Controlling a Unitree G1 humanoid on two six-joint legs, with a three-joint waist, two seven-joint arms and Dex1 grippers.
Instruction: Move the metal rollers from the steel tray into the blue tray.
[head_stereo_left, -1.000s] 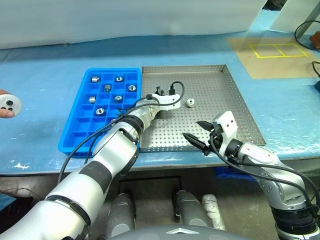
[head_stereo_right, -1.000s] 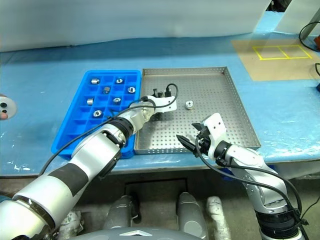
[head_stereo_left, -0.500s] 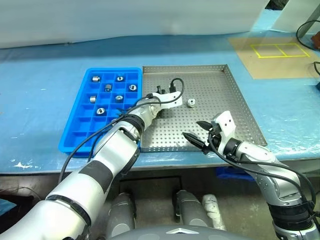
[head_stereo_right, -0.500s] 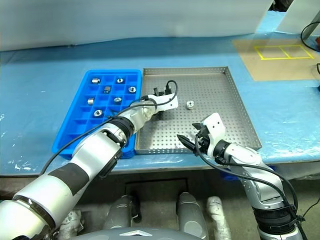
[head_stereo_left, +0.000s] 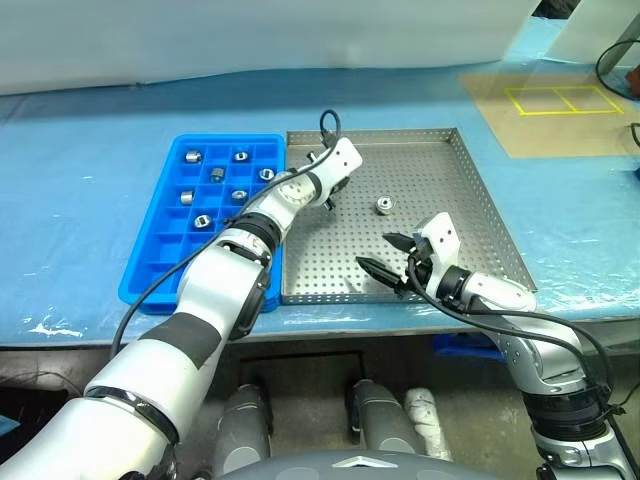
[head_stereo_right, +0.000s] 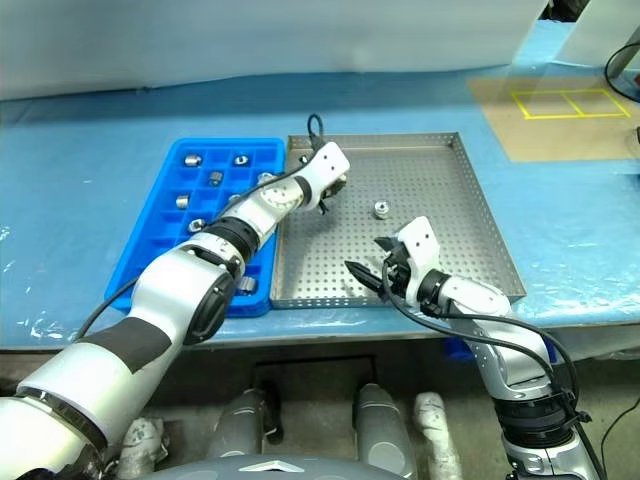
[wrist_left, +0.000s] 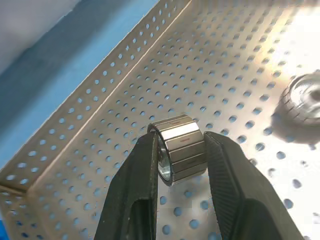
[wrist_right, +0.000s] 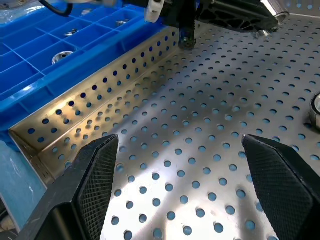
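— What's the left tool got there?

— A metal roller, pinched side-on between its two black fingers. It hangs clear above the perforated floor of the steel tray, over the part nearest the blue tray.

— Any rollers left in the steel tray?

— One loose roller, lying on the holes off to the side of that tool, well apart from it. It sits between the two tools, roughly.

— And the right tool?

— Its fingers stand wide apart with nothing between them, low over the near part of the steel tray. The loose roller lies ahead of it, not touching.

— The blue tray?

— It rests on the blue-covered surface, butted against the steel tray's edge, just beside the left tool. Several rollers sit in separate compartments, for instance one in a far corner cell and one nearer the middle.
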